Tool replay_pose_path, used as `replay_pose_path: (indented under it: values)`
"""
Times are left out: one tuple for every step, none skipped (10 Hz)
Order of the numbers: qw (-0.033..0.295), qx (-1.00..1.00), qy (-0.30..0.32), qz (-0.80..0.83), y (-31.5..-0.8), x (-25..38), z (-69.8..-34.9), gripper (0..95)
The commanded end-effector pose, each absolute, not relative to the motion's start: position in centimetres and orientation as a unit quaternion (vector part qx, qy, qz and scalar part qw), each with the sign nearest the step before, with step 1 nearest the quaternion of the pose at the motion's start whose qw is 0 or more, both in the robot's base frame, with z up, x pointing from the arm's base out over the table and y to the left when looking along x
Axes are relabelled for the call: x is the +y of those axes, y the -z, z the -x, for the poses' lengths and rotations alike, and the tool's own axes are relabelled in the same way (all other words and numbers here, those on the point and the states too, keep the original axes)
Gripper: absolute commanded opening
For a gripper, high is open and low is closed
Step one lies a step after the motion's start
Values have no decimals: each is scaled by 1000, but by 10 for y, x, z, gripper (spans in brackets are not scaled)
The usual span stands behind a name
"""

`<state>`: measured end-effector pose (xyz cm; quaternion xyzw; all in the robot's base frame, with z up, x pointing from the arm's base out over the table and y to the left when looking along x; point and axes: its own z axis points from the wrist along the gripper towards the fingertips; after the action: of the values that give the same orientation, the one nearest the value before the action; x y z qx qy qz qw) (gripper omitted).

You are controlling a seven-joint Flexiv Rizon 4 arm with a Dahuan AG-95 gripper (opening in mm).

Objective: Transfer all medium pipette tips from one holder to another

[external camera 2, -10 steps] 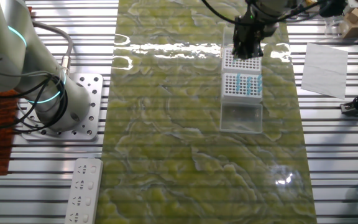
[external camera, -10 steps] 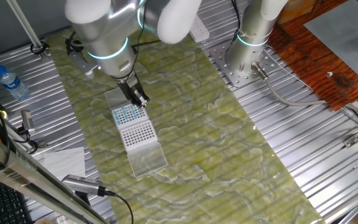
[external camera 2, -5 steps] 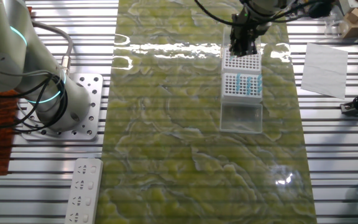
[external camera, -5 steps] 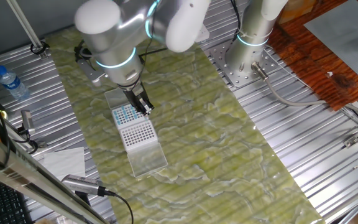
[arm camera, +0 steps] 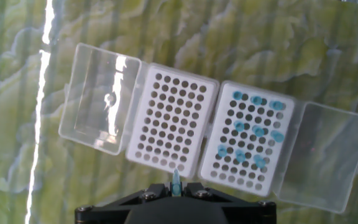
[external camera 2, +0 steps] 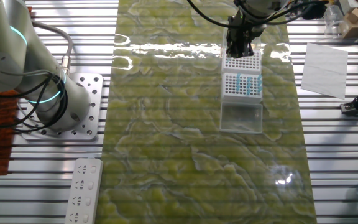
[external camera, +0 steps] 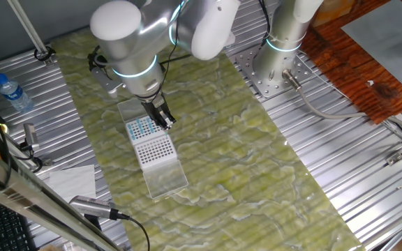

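Medium pipette tips in right rack, gripper pinching one tip, lids open

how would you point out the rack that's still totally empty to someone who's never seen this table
On the yellow-green mat, two white hole-grid racks sit side by side, each with a clear lid folded open at its outer end. The empty rack is the one beneath the gripper. Every hole in it is dark, while its neighbour holds scattered light-blue tips.

A robot arm's gripper hung just above two white racks on a green marbled mat; blue pipette tips were scattered in the farther rack.
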<state>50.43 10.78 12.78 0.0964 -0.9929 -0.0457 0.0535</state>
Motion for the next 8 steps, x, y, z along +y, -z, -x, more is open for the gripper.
replay_pose_path:
  values:
    - [52, -993, 47, -97, -124, 107, -506, 0]
    - [52, -993, 47, -96, -124, 107, -506, 0]
    - [52, -993, 48, -96, -123, 107, -506, 0]
    - [52, -993, 48, -96, -123, 107, -506, 0]
    - [52, -993, 48, -97, -122, 106, -505, 0]
    - [52, -993, 48, -98, -121, 106, -505, 0]
    - [50, -993, 48, -98, -119, 107, -505, 0]
    - [50, -993, 47, -98, -117, 108, -505, 0]
